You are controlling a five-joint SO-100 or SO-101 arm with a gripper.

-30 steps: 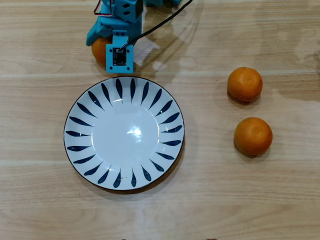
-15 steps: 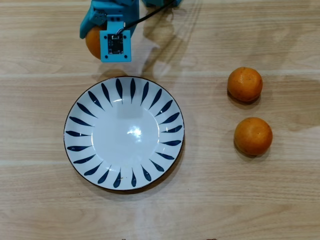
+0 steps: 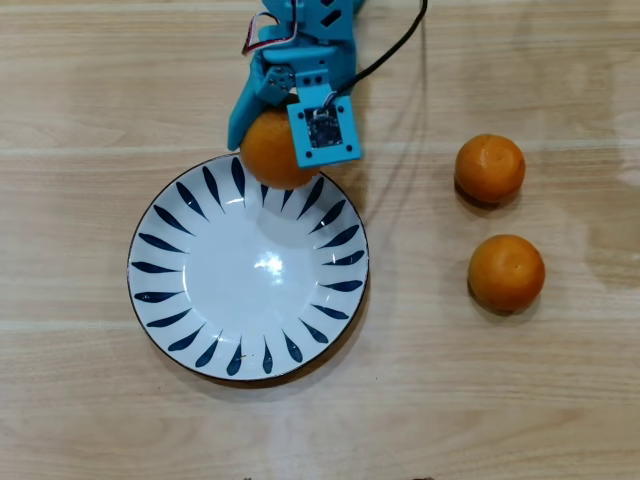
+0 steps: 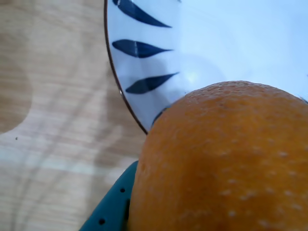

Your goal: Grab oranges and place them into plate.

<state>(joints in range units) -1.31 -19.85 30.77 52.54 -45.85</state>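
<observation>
In the overhead view my blue gripper (image 3: pixel 272 150) is shut on an orange (image 3: pixel 268 152) and holds it over the top rim of the white plate (image 3: pixel 160 285) with dark blue leaf strokes. The plate holds nothing. Two more oranges lie on the wood to the right, one higher (image 3: pixel 490 168) and one lower (image 3: pixel 506 272). In the wrist view the held orange (image 4: pixel 226 159) fills the lower right, with a blue finger (image 4: pixel 109 211) at its left edge and the plate rim (image 4: pixel 144 62) beyond it.
The wooden table (image 3: pixel 90 80) lies around the plate. A black cable (image 3: pixel 400 45) runs from the arm toward the top right. The arm's body (image 3: pixel 310 30) enters from the top middle.
</observation>
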